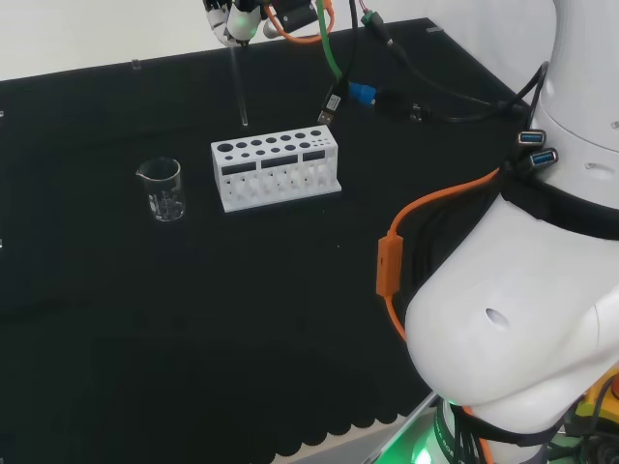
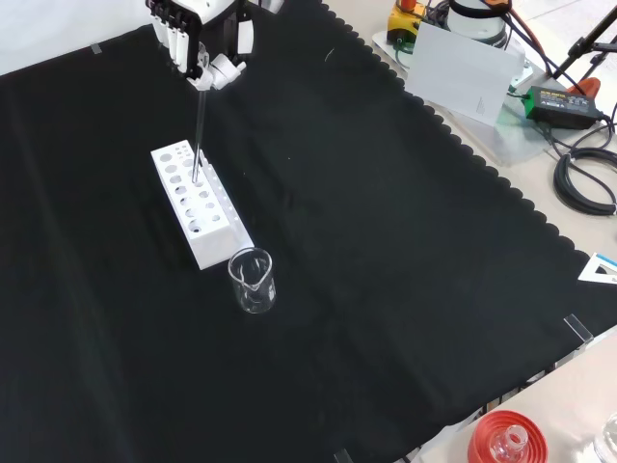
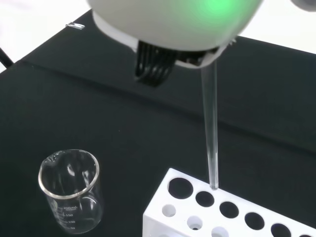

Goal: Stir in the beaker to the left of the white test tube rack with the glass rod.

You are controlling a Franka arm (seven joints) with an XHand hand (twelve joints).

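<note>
A clear glass rod [image 1: 238, 87] [image 2: 198, 130] [image 3: 211, 133] hangs upright from the hand [image 1: 235, 16] [image 2: 198, 39], whose fingers are curled round its top end. In the wrist view its lower tip sits just above the holes of the white test tube rack [image 3: 232, 212], free of them. The rack [image 1: 277, 168] [image 2: 201, 203] lies on the black cloth. An empty clear beaker [image 1: 162, 188] [image 2: 253, 280] [image 3: 71, 190] stands to the rack's left in the head view, a short gap away. A blurred white part of the hand [image 3: 177, 24] lies above the rod in the wrist view.
Orange, green and black cables [image 1: 387, 97] trail over the cloth behind the rack in the head view, and the arm's white links [image 1: 522, 319] stand at that view's right. A red ribbed stand [image 2: 506, 439] sits beyond the cloth's straight edge in the front view.
</note>
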